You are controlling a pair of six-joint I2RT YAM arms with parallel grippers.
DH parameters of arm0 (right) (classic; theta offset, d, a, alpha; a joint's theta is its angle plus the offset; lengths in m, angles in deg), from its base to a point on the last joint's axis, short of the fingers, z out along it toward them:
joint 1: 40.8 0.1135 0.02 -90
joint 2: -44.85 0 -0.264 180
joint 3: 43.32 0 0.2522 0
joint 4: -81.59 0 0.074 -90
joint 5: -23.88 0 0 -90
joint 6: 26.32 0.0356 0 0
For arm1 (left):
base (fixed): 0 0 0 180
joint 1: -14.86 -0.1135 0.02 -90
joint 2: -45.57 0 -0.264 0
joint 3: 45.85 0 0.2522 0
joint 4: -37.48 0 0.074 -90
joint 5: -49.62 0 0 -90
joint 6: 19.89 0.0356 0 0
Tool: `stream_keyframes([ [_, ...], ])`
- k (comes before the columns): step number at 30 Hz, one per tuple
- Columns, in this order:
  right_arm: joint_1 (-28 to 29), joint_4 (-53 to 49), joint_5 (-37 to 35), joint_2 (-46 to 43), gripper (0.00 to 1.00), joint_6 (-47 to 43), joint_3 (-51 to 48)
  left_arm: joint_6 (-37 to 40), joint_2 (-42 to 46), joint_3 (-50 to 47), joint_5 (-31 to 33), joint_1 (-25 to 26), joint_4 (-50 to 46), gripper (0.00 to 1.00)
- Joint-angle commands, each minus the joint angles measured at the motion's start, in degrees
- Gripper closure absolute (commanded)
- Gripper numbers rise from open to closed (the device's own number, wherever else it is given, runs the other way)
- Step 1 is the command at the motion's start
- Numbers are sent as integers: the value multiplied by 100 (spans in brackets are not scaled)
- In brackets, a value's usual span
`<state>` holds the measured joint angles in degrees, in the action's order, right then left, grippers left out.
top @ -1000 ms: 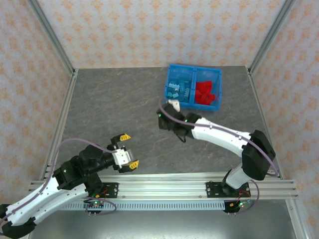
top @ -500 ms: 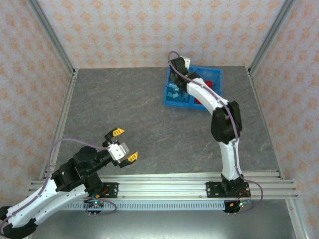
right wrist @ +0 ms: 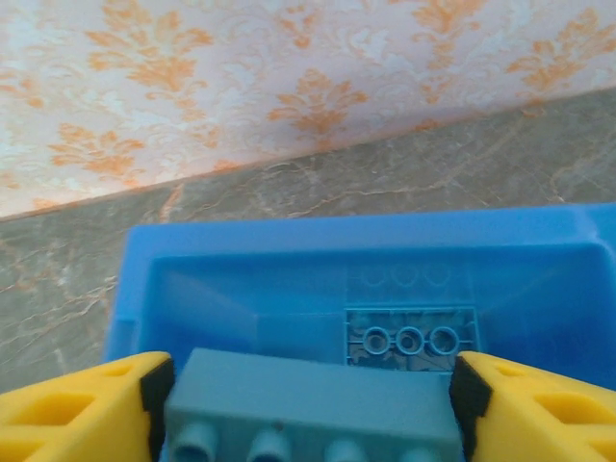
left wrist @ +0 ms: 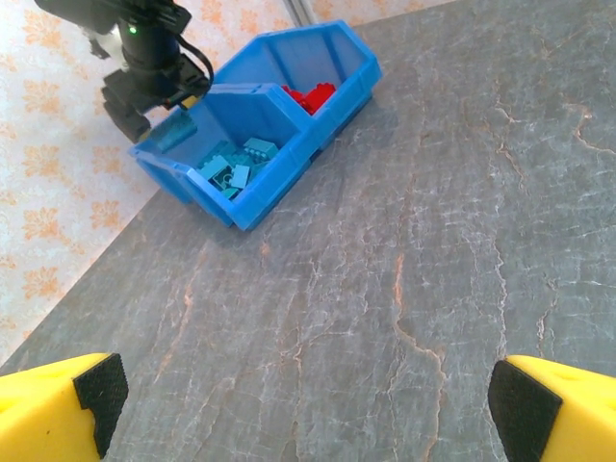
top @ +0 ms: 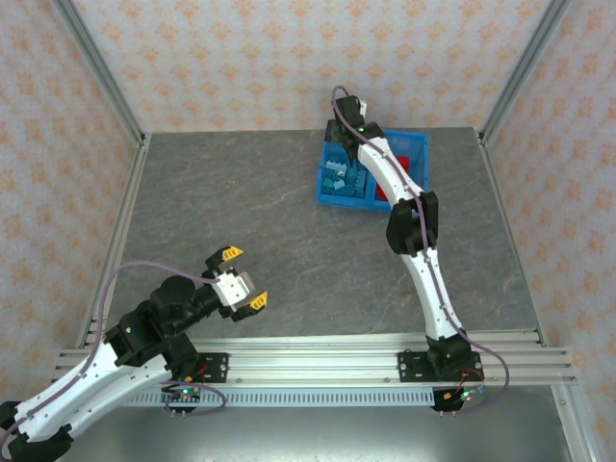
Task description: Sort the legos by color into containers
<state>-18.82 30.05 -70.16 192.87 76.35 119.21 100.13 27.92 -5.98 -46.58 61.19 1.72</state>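
Up from the worktop [top: 260, 212], our right claw [right wrist: 310, 423] now grips a light blue lego [right wrist: 308, 390] over the matching compartment [right wrist: 241, 265] for release; left claw [left wrist: 303, 404] gapes.

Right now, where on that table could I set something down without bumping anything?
The table is bare from the bin across to the left rail, and again between the left fingers and the right arm. It is crowded at the bin, where the right fingers hold a blue brick.
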Motion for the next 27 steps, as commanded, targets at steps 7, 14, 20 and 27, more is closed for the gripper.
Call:
stream_keyframes([
  [7, 38, -567, 383, -1099, 18, -185, -85, 189, 223, -57, -141, -40, 157, 0],
  [14, 69, 548, 522, -4095, 15, 59, -4308, 216, 333, -71, 153, -37, 131, 0],
  [20, 102, 2007, 105, -7658, 6, 154, -8553, -1124, 298, 398, 897, -38, 140, 0],
  [27, 77, 2303, -2210, -11045, 1, -103, -11582, -4218, -569, 1022, 2971, -38, -394, 0],
])
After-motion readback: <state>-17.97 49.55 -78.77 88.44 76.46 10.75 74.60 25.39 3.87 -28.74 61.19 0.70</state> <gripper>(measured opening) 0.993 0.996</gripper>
